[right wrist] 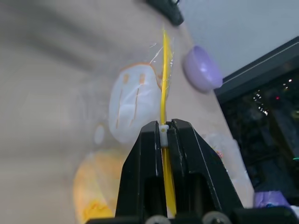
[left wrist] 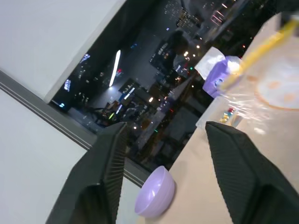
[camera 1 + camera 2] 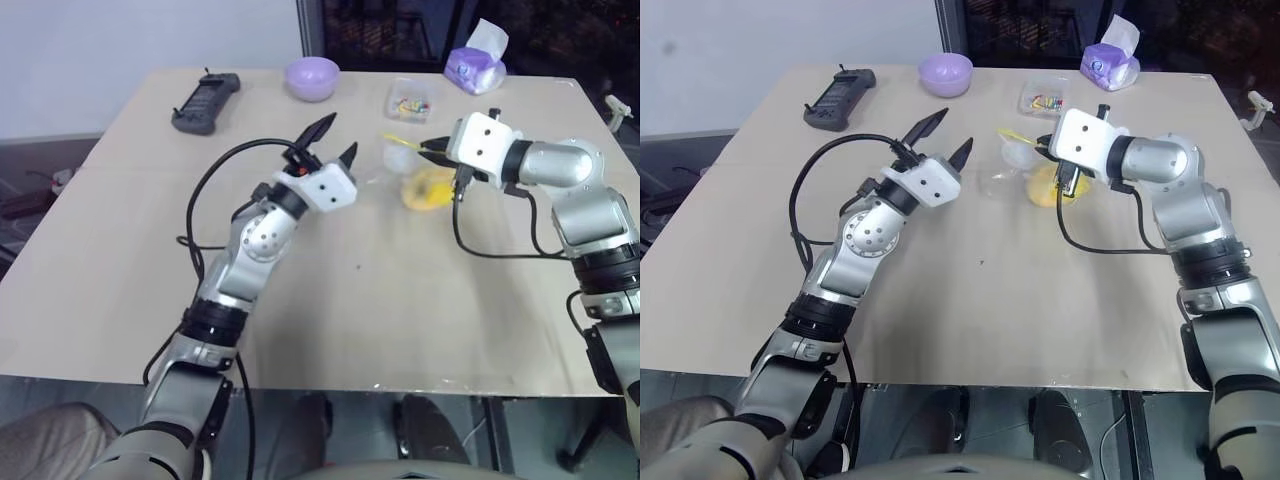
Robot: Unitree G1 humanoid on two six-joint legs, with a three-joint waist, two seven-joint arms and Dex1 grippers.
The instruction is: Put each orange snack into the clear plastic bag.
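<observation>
The clear plastic bag [image 3: 393, 160] hangs crinkled over the table's far middle, held up by the yellow strip [image 1: 164, 79] along its mouth. My right gripper [image 3: 426, 146] is shut on that strip, with the strip pinched between its fingertips [image 1: 154, 133]. The orange snack [image 3: 428, 188] lies low under the right gripper and shows blurred through the bag's film in the right wrist view [image 1: 93, 186]. My left gripper [image 3: 338, 137] stands open just left of the bag, raised off the table, with nothing between its fingers.
A lilac bowl [image 3: 312, 77] sits at the table's far edge, with a black controller [image 3: 205, 102] to its left. A small clear box of colourful bits [image 3: 410, 100] and a purple tissue pack [image 3: 475, 66] stand behind the bag. The near half of the table [image 3: 330, 320] is bare.
</observation>
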